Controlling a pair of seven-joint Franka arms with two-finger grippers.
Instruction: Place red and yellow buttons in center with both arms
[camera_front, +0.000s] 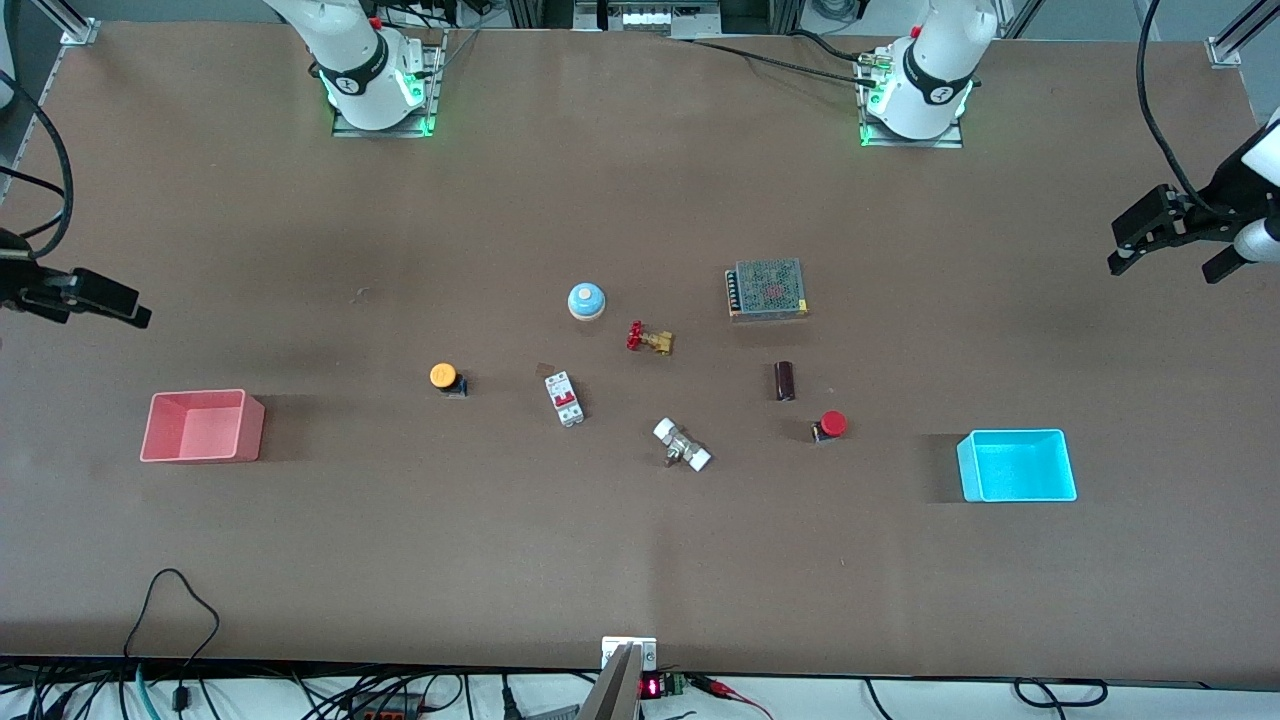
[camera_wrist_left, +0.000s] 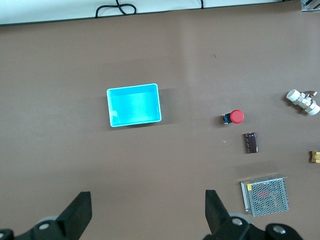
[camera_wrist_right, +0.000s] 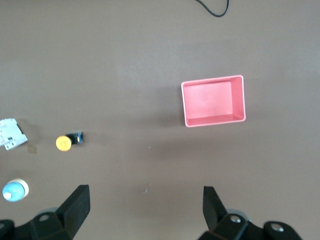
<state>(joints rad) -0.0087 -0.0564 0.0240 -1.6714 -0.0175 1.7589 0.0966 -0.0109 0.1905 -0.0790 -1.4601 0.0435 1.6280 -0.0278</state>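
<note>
I am holding my left gripper (camera_front: 1170, 245) up in the air over the bench edge at the left arm's end, its fingers (camera_wrist_left: 80, 212) spread wide and gripping nothing. My right gripper (camera_front: 100, 300) is hanging over the edge at the right arm's end, fingers (camera_wrist_right: 77, 205) spread wide too, also empty.

The red button (camera_front: 832, 425) is lying on its side on the brown tabletop (camera_front: 640, 560), between the cyan tray (camera_front: 1017, 466) and the white-ended fitting (camera_front: 682, 446), just nearer the front camera than the dark cylinder (camera_front: 785, 381). The yellow button (camera_front: 446, 377) is also lying on its side, between the pink tray (camera_front: 202, 427) and the white circuit breaker (camera_front: 564, 398). Both buttons are sitting well apart, with the blue dome (camera_front: 587, 301) and the red-handled valve (camera_front: 649, 338) in the middle stretch between them.
</note>
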